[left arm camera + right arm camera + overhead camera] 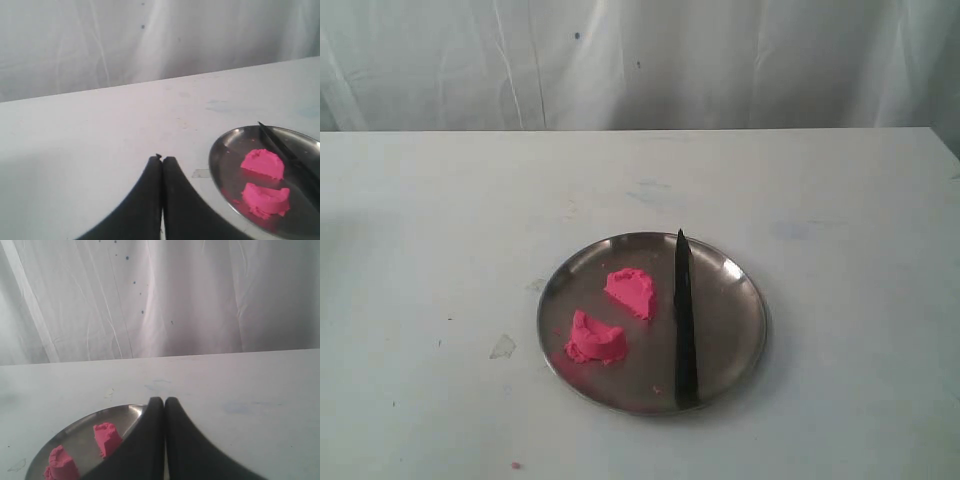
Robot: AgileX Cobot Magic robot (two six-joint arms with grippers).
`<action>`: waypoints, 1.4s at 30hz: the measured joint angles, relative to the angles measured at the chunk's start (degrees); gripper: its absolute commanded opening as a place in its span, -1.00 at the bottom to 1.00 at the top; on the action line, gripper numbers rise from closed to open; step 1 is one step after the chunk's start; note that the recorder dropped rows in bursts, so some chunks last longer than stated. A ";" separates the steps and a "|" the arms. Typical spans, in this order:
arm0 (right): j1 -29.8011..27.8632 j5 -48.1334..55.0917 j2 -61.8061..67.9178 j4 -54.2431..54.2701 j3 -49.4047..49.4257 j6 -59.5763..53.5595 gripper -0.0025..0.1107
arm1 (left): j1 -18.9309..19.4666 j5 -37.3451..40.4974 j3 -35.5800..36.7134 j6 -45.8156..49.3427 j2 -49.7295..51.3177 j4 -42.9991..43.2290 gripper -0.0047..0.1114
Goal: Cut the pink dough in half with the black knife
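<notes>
Exterior view: the pink dough (631,292) lies as two separate chunks on the steel plate (735,310). The black knife (685,320) lies flat just beside them. The dough appears soft, light and tacky. The knife appears rigid and slim, so grasp it at the handle, over the plate's near rim. Left gripper (162,161) and right gripper (164,401) are clenched on nothing, clear of the plate.

Soft, even light; slightly hazy.
</notes>
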 measured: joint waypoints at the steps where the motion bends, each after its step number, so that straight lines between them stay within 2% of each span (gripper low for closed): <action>1: 0.00 0.00 0.00 0.00 0.00 0.00 -0.96 | 0.00 -1.25 1.47 -1.40 -0.82 1.31 -0.92; 9: 0.00 0.00 0.00 0.00 0.00 0.00 -0.96 | 0.00 -4.52 13.00 -3.62 -8.49 3.22 -0.92; 15: 0.00 0.00 0.00 0.00 0.00 0.00 -0.96 | 0.00 -4.52 18.47 -7.99 -12.40 5.04 -0.92; 24: 0.00 0.00 0.00 0.00 0.00 0.00 -0.96 | 0.00 -4.62 18.77 -9.86 -15.56 7.00 -0.92; 42: 0.00 0.00 0.00 0.00 0.00 0.00 -0.96 | 0.00 -4.62 18.77 -9.89 -15.78 7.29 -0.92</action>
